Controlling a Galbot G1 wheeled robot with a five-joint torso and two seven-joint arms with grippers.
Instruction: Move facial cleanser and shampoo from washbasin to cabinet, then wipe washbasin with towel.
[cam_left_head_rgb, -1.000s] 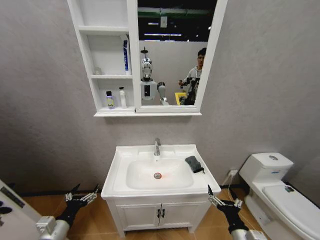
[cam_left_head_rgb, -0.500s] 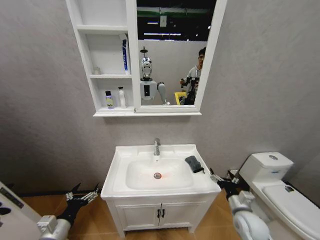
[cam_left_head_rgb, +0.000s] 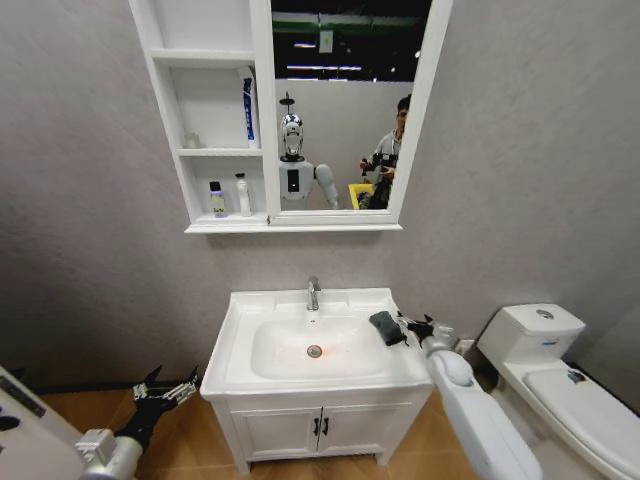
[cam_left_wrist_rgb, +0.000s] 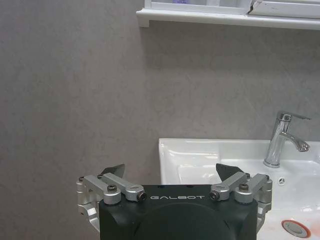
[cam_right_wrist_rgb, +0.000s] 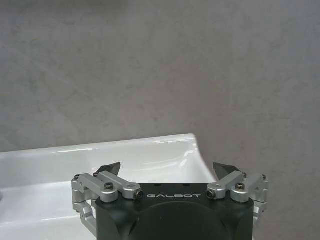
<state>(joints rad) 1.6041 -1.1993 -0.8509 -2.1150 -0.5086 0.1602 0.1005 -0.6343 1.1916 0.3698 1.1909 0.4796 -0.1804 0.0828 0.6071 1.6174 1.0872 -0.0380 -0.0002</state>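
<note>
Grey wall backs your washbasin (cam_left_head_rgb: 245, 362); two bottles already stand in the cabinet (cam_left_head_rgb: 222, 135). Your right end effector (cam_left_head_rgb: 409, 326) has come forward and down from beside the vanity to the basin's 3 o'clock rim, fingers apart, so wiping looks next. Towel (cam_left_head_rgb: 387, 327) lies just beside it, long axis running roughly 11 to 5 o'clock. Left end effector (cam_left_head_rgb: 166, 392) waits low at 8 o'clock, open.
</note>
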